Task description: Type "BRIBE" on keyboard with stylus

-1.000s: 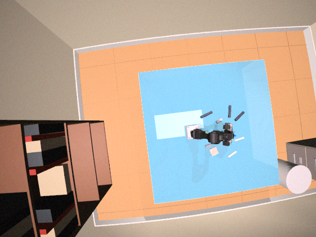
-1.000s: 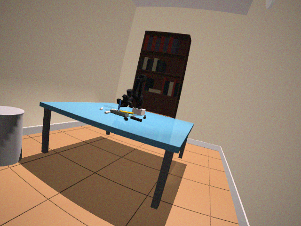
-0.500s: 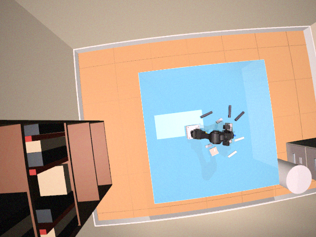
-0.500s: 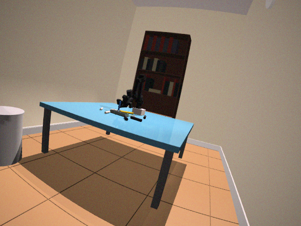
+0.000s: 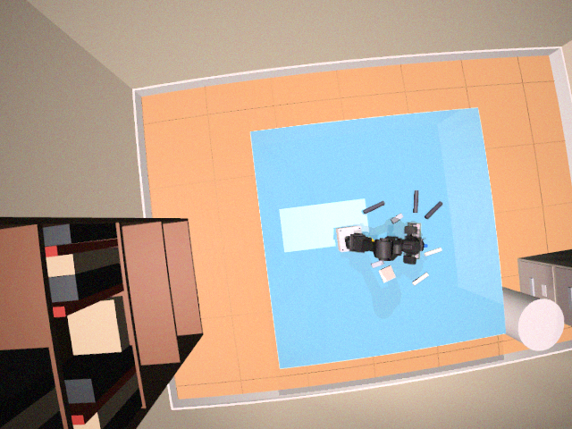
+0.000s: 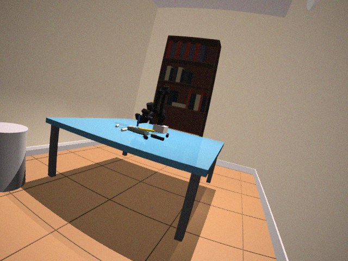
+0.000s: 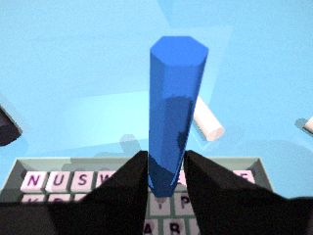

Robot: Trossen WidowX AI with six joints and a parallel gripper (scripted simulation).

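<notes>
My gripper (image 7: 165, 159) is shut on the blue stylus (image 7: 171, 98) (image 6: 138, 120), which stands nearly upright between the fingers. The grey-framed keyboard (image 7: 59, 163) (image 6: 136, 130) lies below, mostly hidden by the arm in the top view. In the wrist view its top row shows N, U, S and W at the left. The stylus's lower end appears over the second row, left of the P key (image 7: 186, 201). Contact with a key cannot be told. A key that looks like B (image 7: 174, 228) shows in the row nearer the camera. The fingers hide many other keys.
Dark bars (image 5: 416, 201) (image 5: 433, 210) (image 5: 374, 206) lie on the blue desk (image 5: 323, 314). White sticks (image 5: 433, 251) (image 5: 420, 279) and a pale block (image 5: 387, 273) lie on the other side of the arm. A yellow stick (image 6: 146, 129) lies near the keyboard.
</notes>
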